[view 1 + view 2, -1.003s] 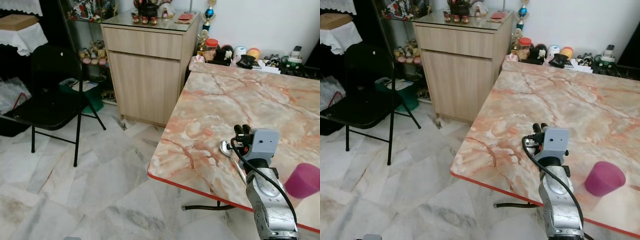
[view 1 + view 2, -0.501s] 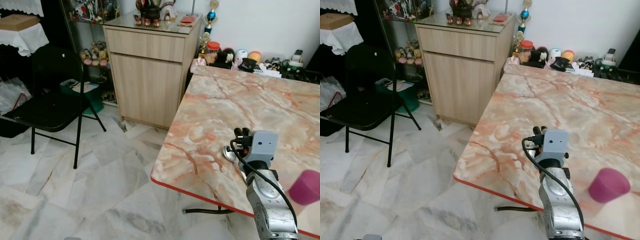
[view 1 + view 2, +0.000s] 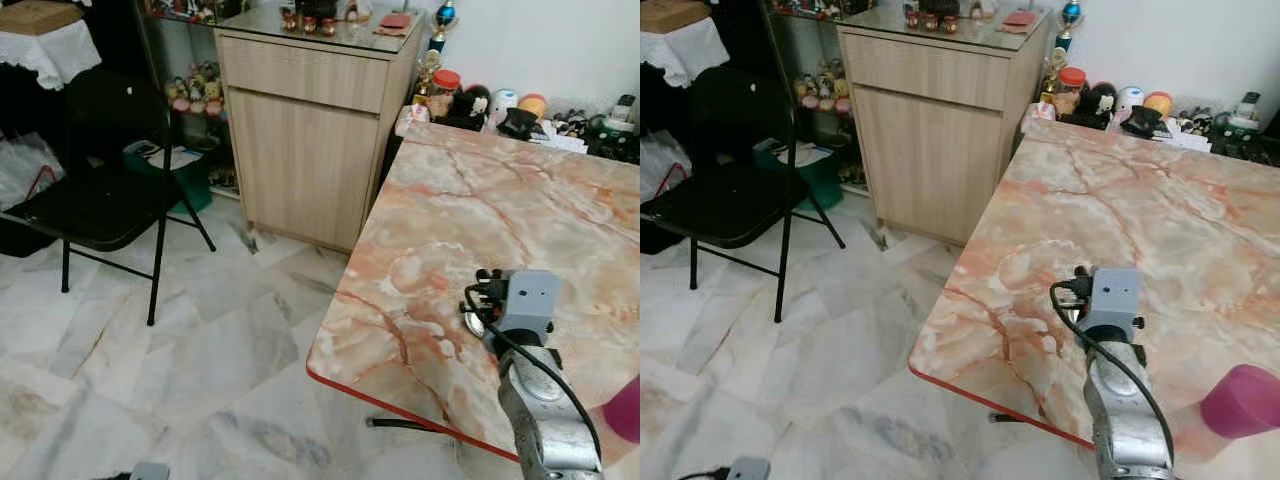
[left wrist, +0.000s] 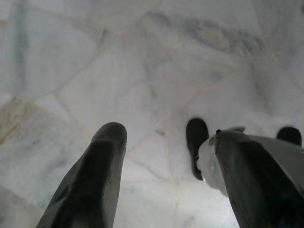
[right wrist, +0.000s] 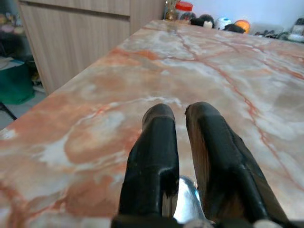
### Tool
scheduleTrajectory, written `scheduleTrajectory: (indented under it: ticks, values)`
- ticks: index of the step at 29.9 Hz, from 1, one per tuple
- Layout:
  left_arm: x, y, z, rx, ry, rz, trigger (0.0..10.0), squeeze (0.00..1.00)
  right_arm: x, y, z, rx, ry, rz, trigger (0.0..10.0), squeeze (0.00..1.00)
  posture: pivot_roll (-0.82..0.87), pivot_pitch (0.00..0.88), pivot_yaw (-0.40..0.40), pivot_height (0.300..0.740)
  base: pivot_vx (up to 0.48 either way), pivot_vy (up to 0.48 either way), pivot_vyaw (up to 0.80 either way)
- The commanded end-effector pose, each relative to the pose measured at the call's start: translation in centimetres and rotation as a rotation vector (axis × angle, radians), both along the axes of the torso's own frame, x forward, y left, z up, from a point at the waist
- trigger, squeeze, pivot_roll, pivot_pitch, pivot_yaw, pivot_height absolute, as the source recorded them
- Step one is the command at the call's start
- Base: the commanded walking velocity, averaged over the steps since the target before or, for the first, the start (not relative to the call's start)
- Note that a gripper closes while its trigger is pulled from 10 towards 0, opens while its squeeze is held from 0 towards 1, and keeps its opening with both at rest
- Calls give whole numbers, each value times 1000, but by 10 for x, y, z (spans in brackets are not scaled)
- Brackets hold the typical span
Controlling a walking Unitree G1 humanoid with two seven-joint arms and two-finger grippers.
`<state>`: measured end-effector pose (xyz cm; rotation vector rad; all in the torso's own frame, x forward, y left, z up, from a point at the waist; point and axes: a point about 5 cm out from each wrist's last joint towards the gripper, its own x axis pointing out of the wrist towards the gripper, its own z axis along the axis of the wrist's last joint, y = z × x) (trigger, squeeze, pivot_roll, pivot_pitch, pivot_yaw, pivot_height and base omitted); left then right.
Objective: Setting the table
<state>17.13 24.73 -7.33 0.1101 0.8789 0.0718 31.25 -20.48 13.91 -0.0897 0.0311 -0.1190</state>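
with a spoon [image 5: 186,205] lying beneath its nearly closed fingers, the right pincer [image 5: 183,124] hovers over the marbled desk [image 3: 470,215] near its front corner; a purple cup [image 3: 1243,398] stands on the desk to the right; the left pincer [image 4: 166,142] hangs wide apart above the tiled floor [image 4: 142,66]

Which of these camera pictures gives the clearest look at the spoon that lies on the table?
The right wrist view: the spoon shines through the gap between the right pincer's black fingers, on the marble table. In the left eye view just its bowl peeks out beside the arm. The right eye view hides it behind the wrist.
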Motion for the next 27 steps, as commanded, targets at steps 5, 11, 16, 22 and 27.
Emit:
scheduleTrajectory:
  ticks: [5, 11, 16, 22, 27]
  values:
    - [-5, -2, -3, -5, 24, -5, 10000, 0, -13, -17, -17, -23, 146, -22, 10000, 1000, -11, 126, -16, 740, 0, 0, 0]
    - [-6, -2, -4, -4, 30, -15, 10000, 0, -19, -29, -30, 23, 256, 40, 10000, 976, -18, 111, -13, 740, 0, 0, 0]
    - [-7, 0, -3, 1, 33, -24, 10000, 0, -18, -37, -38, 90, 311, 87, 10000, 0, -6, 71, 2, 740, 0, 0, 0]
    - [-6, 1, -2, 8, 35, -41, 10000, 0, -18, -46, -42, 85, 354, 127, 10000, 0, -3, 38, 13, 740, 0, 0, 0]
    - [-1, 1, 0, 11, 18, -51, 10000, 0, -16, -55, -38, 67, 348, 113, 10000, 0, -10, 73, 12, 740, 0, 0, 0]
